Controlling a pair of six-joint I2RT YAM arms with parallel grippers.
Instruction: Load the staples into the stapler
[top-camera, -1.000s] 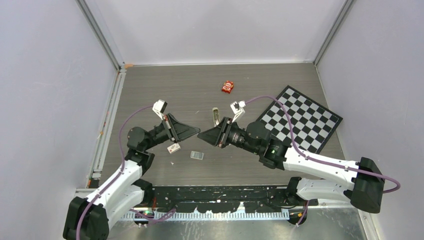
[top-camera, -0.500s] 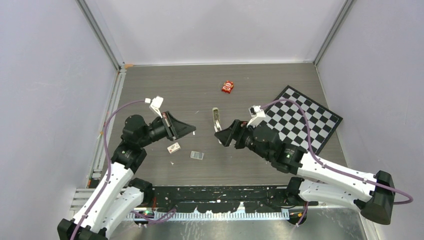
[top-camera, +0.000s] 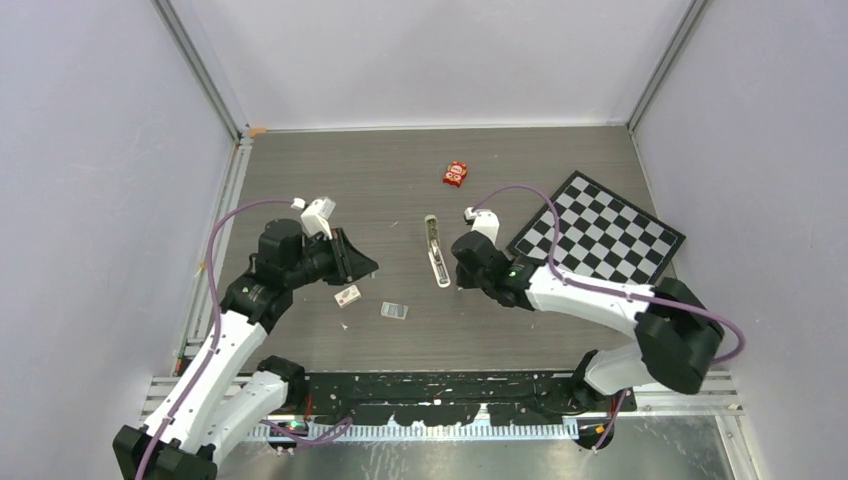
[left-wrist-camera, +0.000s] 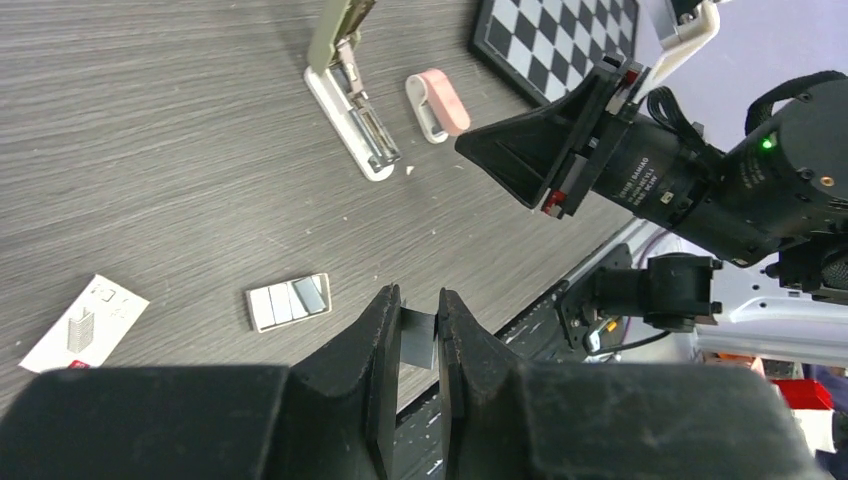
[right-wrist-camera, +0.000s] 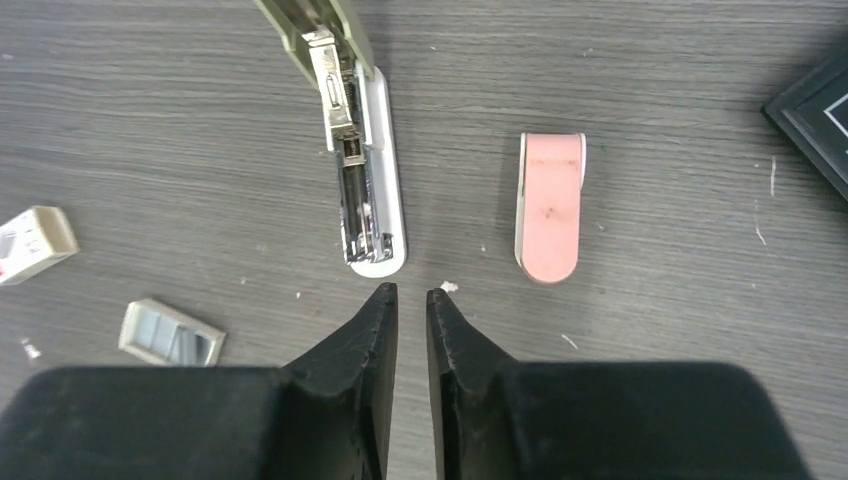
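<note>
While your left gripper (left-wrist-camera: 418, 302) pinches a small grey strip of staples (left-wrist-camera: 420, 340) between its fingers, your right gripper (right-wrist-camera: 410, 297) is still closing its jaws on nothing, its tips pointing at the near end of the stapler (right-wrist-camera: 352, 150). You can see the stapler lying opened on the table (right-wrist-camera: 650, 400), pale metal channel up, with a pink-and-white piece (right-wrist-camera: 549, 205) near its right. A small tray (right-wrist-camera: 170, 333) of more grey strips and a white-and-red box (right-wrist-camera: 35, 243) lie to the left.
</note>
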